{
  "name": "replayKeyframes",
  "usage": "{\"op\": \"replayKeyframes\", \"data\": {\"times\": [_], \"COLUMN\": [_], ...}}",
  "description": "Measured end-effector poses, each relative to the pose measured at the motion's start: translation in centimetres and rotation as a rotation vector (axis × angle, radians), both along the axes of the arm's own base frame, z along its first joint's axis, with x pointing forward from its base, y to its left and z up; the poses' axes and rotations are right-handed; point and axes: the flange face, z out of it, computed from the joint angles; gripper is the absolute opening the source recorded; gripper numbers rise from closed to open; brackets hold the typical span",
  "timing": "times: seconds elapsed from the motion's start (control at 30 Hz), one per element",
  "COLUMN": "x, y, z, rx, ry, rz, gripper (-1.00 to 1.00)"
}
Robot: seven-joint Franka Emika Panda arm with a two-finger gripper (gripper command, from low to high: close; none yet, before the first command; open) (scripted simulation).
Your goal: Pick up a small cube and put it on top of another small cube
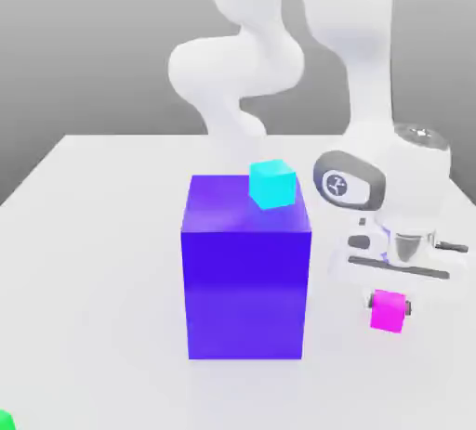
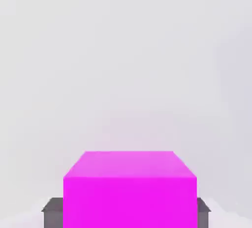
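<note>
Nearest the exterior view, a small green object [image 1: 5,419] sits at the worktop's corner, at about 7 o'clock. Behind it stands the large blue-purple block [image 1: 245,278], with the white worktop [image 1: 93,261] open on both its sides. At 4 o'clock from that block is the small plain magenta-pink cube [image 1: 389,311], which the hand view shows pressed between grey fingers [image 2: 53,214] on both flanks; the gripper [image 1: 390,306] is closed onto it, at roughly cube width. Whether the cube rests on the worktop or hangs just clear cannot be told. Farther back, the small cyan cube [image 1: 273,185] sits at the block's far top edge, near its corner, at 11 o'clock from the gripper. Risks, as judged: a low transfer would strike the block's side wall; an off-centre placement could nudge the cyan cube off that edge, since little margin lies beyond it. Room above the block appears free.
</note>
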Motion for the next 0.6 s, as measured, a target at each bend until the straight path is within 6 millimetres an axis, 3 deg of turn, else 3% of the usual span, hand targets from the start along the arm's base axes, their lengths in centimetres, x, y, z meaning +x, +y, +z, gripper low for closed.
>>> {"op": "replayKeyframes", "data": {"times": [0.07, 0.33, 0.5, 0.6], "x": [0.0, 0.3, 8.5, 14.4], "y": [0.0, 0.4, -2.2, -6.9], "z": [-0.2, 5.9, 7.4, 8.1], "rx": [-0.002, 0.001, 0.027, 0.037], "ry": [0.0, -0.003, -0.007, -0.01], "rz": [0.001, 0.043, 0.061, 0.009], "gripper": [-1.0, -1.0, -1.0, -1.0]}}
